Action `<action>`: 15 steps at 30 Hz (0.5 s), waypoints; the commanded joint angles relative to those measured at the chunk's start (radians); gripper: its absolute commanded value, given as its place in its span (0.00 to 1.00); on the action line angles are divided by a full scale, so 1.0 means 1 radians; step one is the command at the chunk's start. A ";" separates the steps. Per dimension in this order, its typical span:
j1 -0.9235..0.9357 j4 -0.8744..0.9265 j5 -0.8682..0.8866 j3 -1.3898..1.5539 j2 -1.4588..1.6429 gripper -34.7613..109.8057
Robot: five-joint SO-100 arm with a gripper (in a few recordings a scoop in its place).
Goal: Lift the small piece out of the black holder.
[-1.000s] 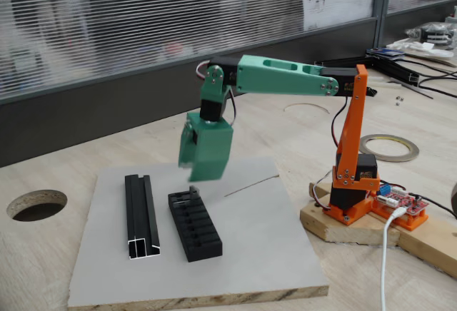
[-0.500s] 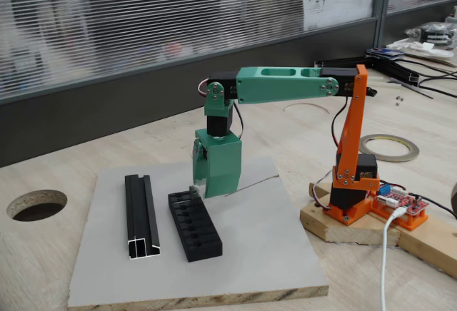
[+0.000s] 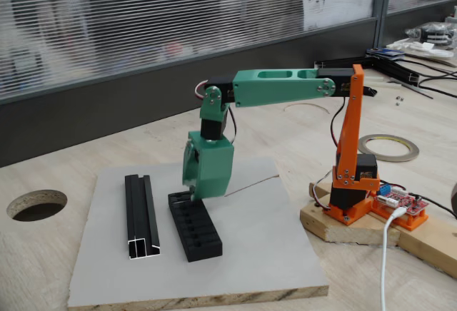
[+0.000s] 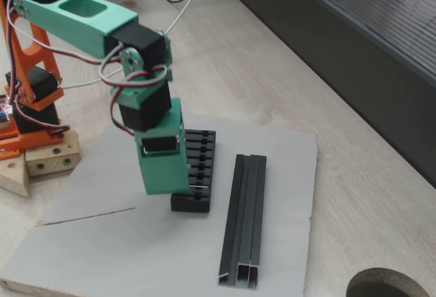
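The green gripper pointed straight down at the far end of the black holder, probably because the small piece sat in a slot there. I could not see the piece or tell whether the fingers were apart. The black rail lay beside the holder.

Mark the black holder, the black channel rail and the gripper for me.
black holder [image 3: 198, 232]: fixed view, slotted top face.
black channel rail [image 4: 245, 215]: fixed view, middle of the upper groove.
gripper [image 3: 191, 195]: fixed view, tip of the green jaws at the holder's far end.
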 commanded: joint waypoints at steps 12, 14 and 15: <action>-0.009 0.006 0.011 0.021 0.011 0.51; -0.008 0.006 0.011 0.021 0.011 0.51; -0.008 0.006 0.011 0.021 0.011 0.51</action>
